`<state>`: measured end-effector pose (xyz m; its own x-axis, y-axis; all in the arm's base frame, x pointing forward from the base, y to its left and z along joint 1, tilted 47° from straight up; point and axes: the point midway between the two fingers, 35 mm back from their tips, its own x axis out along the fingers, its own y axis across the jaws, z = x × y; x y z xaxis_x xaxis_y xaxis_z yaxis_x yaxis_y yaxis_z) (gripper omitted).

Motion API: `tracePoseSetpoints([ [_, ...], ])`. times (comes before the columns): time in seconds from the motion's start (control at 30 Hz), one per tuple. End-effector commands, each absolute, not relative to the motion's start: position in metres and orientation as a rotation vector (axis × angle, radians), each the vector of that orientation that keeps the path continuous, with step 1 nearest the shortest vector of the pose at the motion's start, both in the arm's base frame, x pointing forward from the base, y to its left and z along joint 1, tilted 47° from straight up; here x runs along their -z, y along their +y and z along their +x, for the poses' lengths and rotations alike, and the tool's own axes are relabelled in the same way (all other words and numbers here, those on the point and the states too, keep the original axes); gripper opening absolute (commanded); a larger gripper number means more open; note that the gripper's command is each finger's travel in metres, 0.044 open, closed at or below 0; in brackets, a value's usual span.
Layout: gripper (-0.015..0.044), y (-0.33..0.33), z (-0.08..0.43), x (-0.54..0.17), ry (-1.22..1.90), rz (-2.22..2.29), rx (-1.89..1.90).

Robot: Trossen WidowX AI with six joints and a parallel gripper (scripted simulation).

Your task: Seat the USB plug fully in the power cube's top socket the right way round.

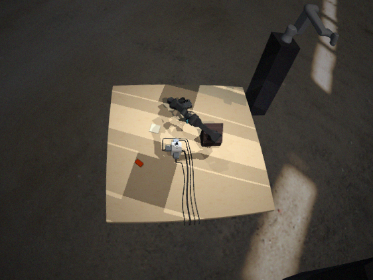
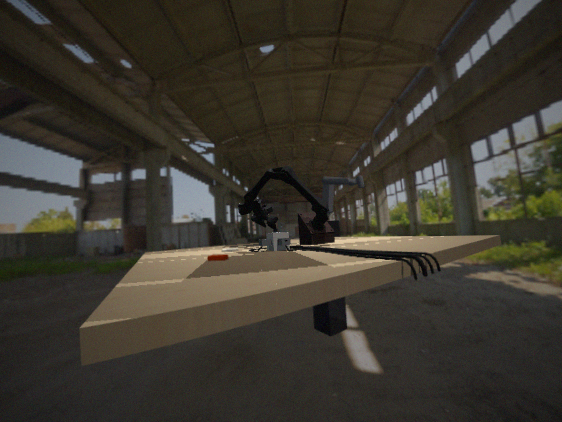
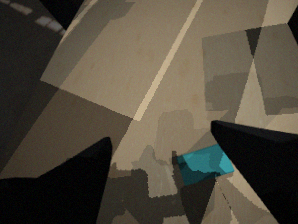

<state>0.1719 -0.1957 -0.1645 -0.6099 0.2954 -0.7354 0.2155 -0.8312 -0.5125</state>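
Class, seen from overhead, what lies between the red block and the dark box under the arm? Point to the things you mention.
The pale power cube [image 1: 176, 150] [image 2: 276, 242] and black cables [image 1: 188, 179] [image 2: 360, 253] lie between the red block [image 1: 139, 162] [image 2: 218, 257] and the dark box [image 1: 218, 127] [image 2: 305, 231], as the top view shows.

The boxy power cube [image 1: 176, 149] [image 2: 274, 242] sits upright, pale grey and white.

Red block [image 1: 139, 162] [image 2: 218, 257] at corner of dark square [image 1: 154, 129]

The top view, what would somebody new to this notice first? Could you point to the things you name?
Probably the black arm [image 1: 194, 120] [image 2: 285, 175], stretched from its dark red block [image 1: 217, 127] [image 2: 316, 237] over the pale table [image 1: 232, 186] [image 2: 225, 315]. Next, the grey-white power cube [image 1: 176, 148] [image 2: 276, 241] near the middle, with black cables [image 1: 187, 189] [image 2: 370, 253] running over the table's edge.
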Motion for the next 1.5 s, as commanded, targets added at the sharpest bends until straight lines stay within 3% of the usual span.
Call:
tracePoseSetpoints([
  [0.0,0.0426,-0.195,0.174,0.162,-0.911,-1.377,-2.62],
  [0.23,0.044,-0.144,0.244,0.074,-1.511,-1.865,-2.185],
  [0.57,0.044,-0.038,0.298,-0.078,-2.313,-2.537,-1.106],
  [1.47,0.044,-0.018,0.297,-0.078,-2.344,-2.564,-1.037],
])
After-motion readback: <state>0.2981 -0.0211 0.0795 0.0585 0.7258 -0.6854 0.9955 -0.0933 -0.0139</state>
